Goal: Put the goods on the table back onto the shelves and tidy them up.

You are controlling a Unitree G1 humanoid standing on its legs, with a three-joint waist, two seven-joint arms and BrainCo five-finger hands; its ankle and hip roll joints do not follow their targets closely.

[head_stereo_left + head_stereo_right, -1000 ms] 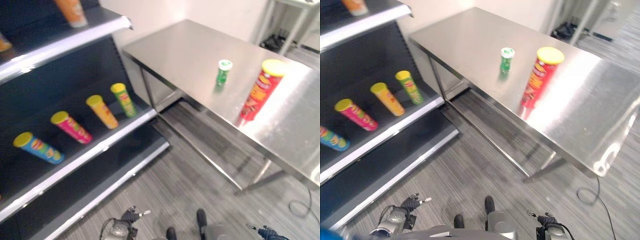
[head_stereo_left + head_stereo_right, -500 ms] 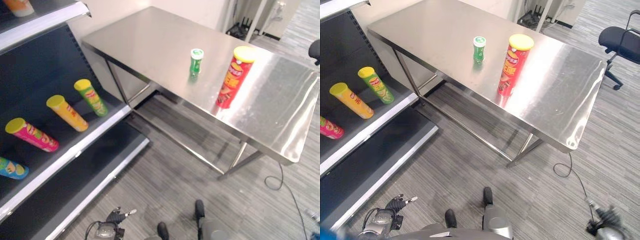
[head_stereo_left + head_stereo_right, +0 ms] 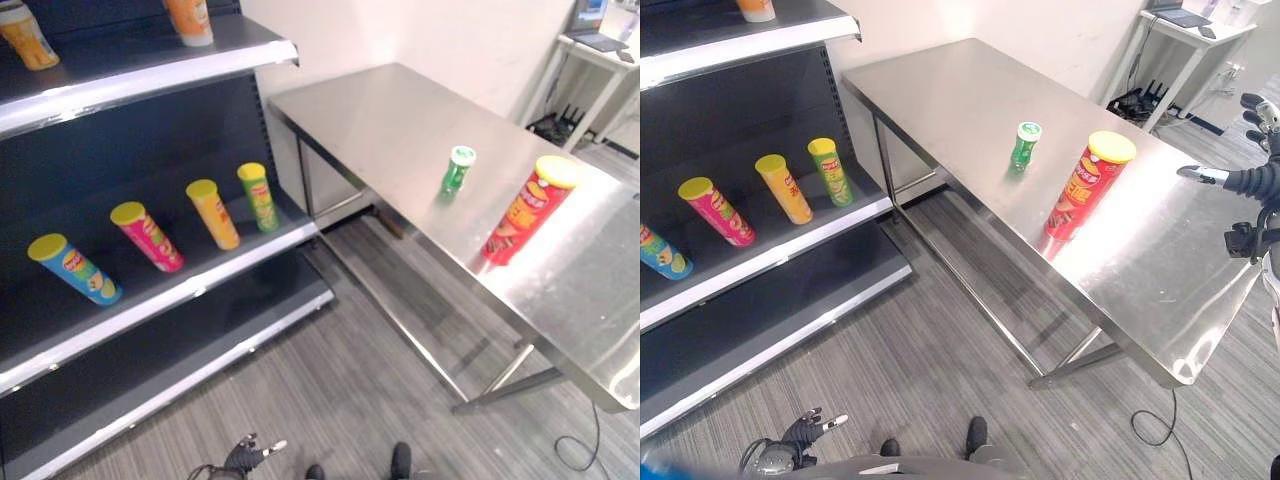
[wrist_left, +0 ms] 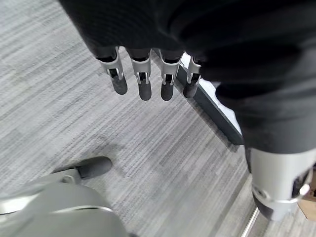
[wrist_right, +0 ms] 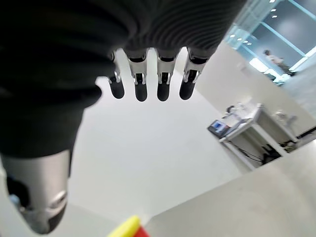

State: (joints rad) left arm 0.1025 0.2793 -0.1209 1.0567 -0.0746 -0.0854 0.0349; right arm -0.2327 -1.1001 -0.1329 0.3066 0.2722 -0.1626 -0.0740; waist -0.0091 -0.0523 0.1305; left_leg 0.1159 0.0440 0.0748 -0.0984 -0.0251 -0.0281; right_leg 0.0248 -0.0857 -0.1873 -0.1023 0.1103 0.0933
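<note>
A tall red chip can [image 3: 525, 208] with a yellow lid stands upright on the steel table [image 3: 400, 110]. A small green bottle [image 3: 456, 170] stands just beyond it. My right hand [image 3: 1252, 182] hangs in the air at the table's right end, well apart from the can, open with straight fingers [image 5: 140, 74] and nothing in it. The can's yellow lid [image 5: 126, 228] peeks into the right wrist view. Low over the floor by the shelf hangs my left hand [image 3: 805, 432], open and empty, its fingers [image 4: 143, 74] straight.
The dark shelf unit [image 3: 200, 285] stands left of the table. Its middle shelf holds blue [image 3: 75, 268], pink [image 3: 147, 235], yellow [image 3: 213, 213] and green [image 3: 259, 197] cans standing upright. Two orange cans [image 3: 190, 20] stand on the top shelf. Grey floor separates shelf and table.
The camera has swung back left toward the shelf. My right hand has risen from low near the floor to table height at the right. The can and bottle have not moved.
</note>
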